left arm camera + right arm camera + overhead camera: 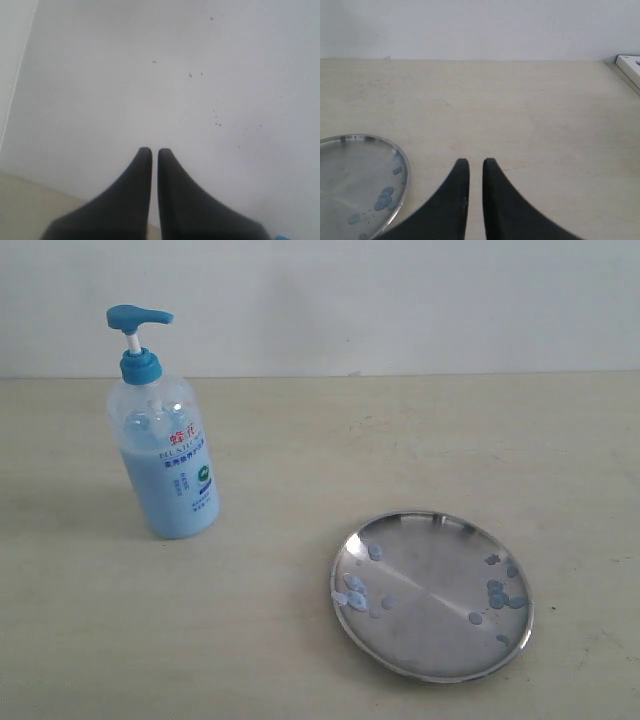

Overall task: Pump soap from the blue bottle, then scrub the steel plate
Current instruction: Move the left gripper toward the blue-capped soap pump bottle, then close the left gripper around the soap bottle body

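Observation:
The blue bottle (165,440) stands upright at the left of the table, its blue pump head (138,316) raised and light blue soap (180,502) filling its lower part. The steel plate (432,594) lies flat at the right front, with pale blue soap blobs (356,588) along its left and right sides. Neither arm shows in the exterior view. My left gripper (154,151) is shut with nothing in it, facing a white wall. My right gripper (475,162) is shut and empty above the table, with the plate's rim (402,160) beside it.
The beige table (300,460) runs back to a white wall (400,300). A white object's corner (630,62) sits at the table's edge in the right wrist view. A bit of blue (282,237) peeks in at the corner of the left wrist view.

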{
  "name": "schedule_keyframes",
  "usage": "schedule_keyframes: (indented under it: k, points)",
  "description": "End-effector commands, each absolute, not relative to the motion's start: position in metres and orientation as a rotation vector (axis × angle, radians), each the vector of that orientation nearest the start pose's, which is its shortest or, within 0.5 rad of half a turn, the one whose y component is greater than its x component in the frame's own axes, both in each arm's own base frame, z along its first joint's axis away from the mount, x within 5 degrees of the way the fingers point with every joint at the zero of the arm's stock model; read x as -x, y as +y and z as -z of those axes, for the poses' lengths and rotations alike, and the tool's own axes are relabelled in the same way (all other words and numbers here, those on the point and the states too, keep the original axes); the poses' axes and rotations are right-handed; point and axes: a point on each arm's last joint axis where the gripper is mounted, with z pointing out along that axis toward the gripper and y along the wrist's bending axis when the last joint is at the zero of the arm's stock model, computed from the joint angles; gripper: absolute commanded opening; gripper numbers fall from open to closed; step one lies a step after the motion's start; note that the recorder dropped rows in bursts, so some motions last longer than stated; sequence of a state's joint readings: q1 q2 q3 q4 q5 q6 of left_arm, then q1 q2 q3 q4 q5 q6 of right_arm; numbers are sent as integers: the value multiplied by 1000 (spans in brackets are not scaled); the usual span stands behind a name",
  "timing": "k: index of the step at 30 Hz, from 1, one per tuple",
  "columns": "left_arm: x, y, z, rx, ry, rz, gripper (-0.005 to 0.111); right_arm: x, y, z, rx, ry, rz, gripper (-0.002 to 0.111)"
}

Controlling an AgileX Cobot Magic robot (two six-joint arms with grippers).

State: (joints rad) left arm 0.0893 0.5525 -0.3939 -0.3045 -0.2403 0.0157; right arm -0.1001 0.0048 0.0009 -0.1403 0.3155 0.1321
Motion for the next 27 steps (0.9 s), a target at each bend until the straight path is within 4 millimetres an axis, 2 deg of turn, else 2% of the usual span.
schedule_keyframes:
  k: [1,2,3,4,5,7,9,12,16,18,21,25,27]
  points:
    - [-196,-5,-309,66,1367,138,4,-54,-9,-186,-124,1781,114,1]
    - [-207,-22,-288,-9,1445,203,4,-54,-9,-186,-124,1781,114,1]
    - [-210,-29,-274,-36,1492,231,4,-54,-9,-186,-124,1781,114,1]
    - [-209,-40,-249,-47,1540,283,4,-54,-9,-186,-124,1781,114,1]
    - [-207,-42,-237,-27,1549,301,4,-54,-9,-186,-124,1781,114,1]
    - [-209,-40,-199,41,1612,264,4,-54,-9,-186,-124,1781,114,1]
    - [-218,-46,-166,-17,1756,265,4,-54,-9,-186,-124,1781,114,1]
    - [-222,-64,-145,-172,1729,401,4,-54,-9,-186,-124,1781,114,1]
    - [-225,-68,-123,-307,1794,346,7,-54,-9,-186,-124,1781,114,1]
    - [-227,-68,-119,-335,1802,325,17,-54,-9,-186,-124,1781,114,1]
    - [-233,-70,-114,-335,1815,325,45,-54,-9,-186,-124,1781,114,1]
    - [-250,-72,-111,-282,1804,335,108,-54,-9,-186,-124,1781,114,1]
    - [-259,-73,-111,-274,1788,336,109,-54,-9,-186,-124,1781,114,1]
